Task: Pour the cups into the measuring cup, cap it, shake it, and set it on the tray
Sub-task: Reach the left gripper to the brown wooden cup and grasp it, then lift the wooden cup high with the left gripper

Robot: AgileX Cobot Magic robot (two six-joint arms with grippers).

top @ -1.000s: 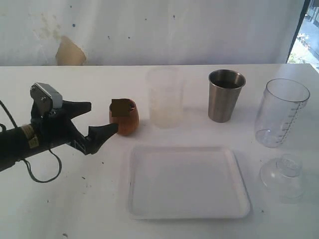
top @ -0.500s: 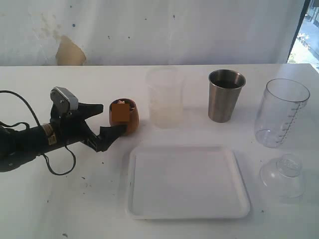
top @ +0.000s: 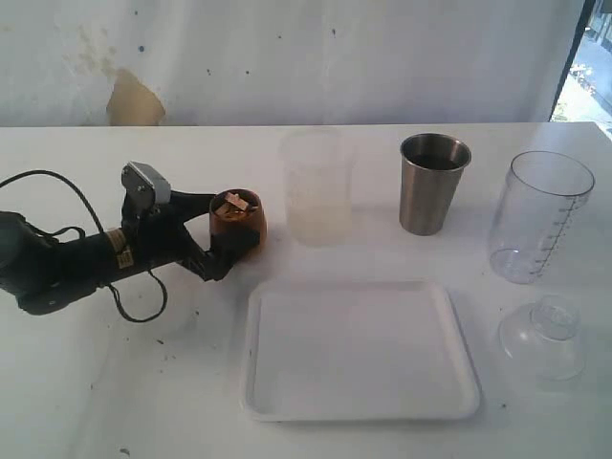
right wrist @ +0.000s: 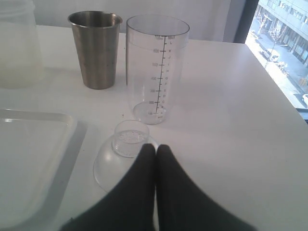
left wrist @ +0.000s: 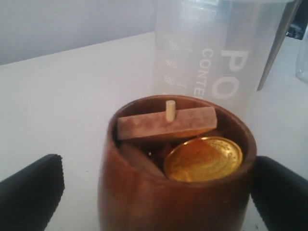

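**Status: approach to cup 1 complete, grasp not yet made**

1. Change observed. Over the last second the left pincer (top: 219, 229) has travelled along the table (top: 143, 382) toward the wooden cup (top: 247, 228). Before, its fingertips stood short of the cup; now they reach past the cup's near wall.
2. Left pincer state. The jaws stand apart, 1 finger on each side of the cup. In the left wrist view a gap shows only between the left pad and the cup wall, and no contact is confirmed.
3. Cup contents. A gold coin (left wrist: 204, 158) and a wooden block with a peg (left wrist: 166, 122) lie inside, near the rim.
4. Right pincer (right wrist: 155, 159) state. The jaws are pressed together and hold nothing. The clear dome lid (right wrist: 126, 159) lies just ahead of its tips, and the measuring cup (right wrist: 156, 67) stands upright beyond that lid. The steel tumbler (right wrist: 96, 48) stands beside the measuring cup.
5. Tray (top: 359, 349). It lies beside the left pincer's tips, apart from the cup.
6. Consequence for the task. Nothing has been poured. The next action is probably closing on the wooden cup; lift it level, since the contents sit high.
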